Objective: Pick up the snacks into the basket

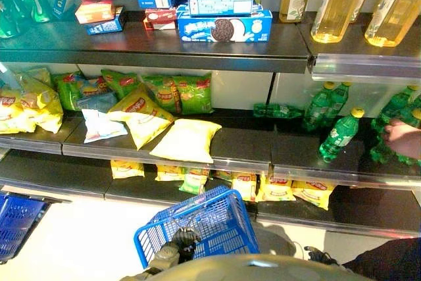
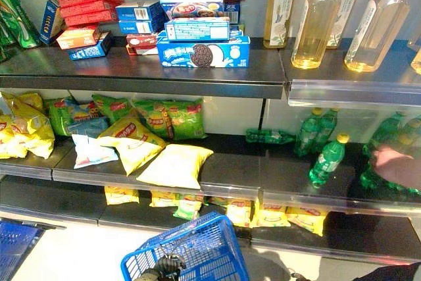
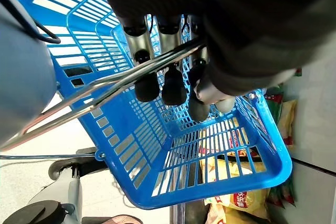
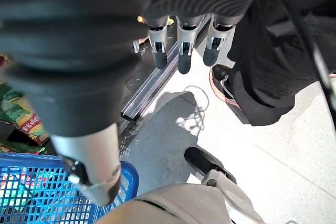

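Note:
My left hand (image 3: 236, 35) is shut on the metal handle (image 3: 131, 74) of a blue plastic basket (image 1: 181, 210), which hangs low in front of the shelves. From above, that hand (image 1: 181, 241) sits at the basket's near edge. Nothing shows inside the basket. On the middle shelf lie a plain yellow snack bag (image 1: 186, 139), a yellow bag with a red logo (image 1: 140, 115), a white and blue bag (image 1: 100, 126) and green bags (image 1: 181, 93). My right hand (image 4: 181, 56) hangs open beside the basket, holding nothing.
Several small yellow bags (image 1: 276, 189) lie on the bottom shelf. Biscuit boxes (image 1: 223, 27) and tea bottles (image 1: 337, 1) fill the top shelf. A person's hand (image 1: 402, 137) rests among green bottles (image 1: 339, 135) at right; their leg (image 4: 273, 51) is close. Another blue basket (image 1: 16, 225) is at lower left.

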### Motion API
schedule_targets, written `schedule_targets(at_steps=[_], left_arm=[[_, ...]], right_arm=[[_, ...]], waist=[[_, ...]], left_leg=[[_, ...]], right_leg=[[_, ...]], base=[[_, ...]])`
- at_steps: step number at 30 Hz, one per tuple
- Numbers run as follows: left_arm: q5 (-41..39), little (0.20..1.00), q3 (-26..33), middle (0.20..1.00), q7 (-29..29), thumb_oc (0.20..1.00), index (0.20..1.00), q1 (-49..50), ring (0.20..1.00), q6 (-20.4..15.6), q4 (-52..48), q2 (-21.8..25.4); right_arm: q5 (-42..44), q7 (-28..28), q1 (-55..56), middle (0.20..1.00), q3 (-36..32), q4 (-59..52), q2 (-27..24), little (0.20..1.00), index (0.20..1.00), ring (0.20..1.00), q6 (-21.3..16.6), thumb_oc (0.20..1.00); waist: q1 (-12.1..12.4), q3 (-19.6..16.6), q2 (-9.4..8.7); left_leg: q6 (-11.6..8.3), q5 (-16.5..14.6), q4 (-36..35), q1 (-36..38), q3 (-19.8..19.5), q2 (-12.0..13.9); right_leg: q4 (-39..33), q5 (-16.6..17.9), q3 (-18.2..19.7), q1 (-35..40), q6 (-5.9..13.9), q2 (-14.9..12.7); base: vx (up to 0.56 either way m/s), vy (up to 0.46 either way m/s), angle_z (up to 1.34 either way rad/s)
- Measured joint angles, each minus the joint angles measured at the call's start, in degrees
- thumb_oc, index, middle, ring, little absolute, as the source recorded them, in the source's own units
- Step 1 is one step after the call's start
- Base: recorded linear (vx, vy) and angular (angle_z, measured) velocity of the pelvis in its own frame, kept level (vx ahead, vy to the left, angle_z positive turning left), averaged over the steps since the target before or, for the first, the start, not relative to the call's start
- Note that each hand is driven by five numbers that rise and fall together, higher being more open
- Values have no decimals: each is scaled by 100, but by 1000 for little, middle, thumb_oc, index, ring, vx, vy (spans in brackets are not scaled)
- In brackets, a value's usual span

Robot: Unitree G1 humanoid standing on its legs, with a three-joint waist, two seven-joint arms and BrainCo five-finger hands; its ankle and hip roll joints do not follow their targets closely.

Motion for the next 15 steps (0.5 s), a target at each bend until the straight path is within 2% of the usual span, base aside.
schedule_targets(at_steps=[15], left_arm=[[-52, 200, 104, 200, -10, 200, 200, -44, 200, -8, 2, 1]], right_arm=[[0, 0, -74, 1000, 0, 5, -1, 1000, 1000, 1000, -5, 1000]], waist=[[-6, 150, 47]], left_leg=[[-3, 1, 1, 12, -16, 2]], right_leg=[[-2, -9, -11, 24, -4, 5]], base=[[0, 0, 0]])
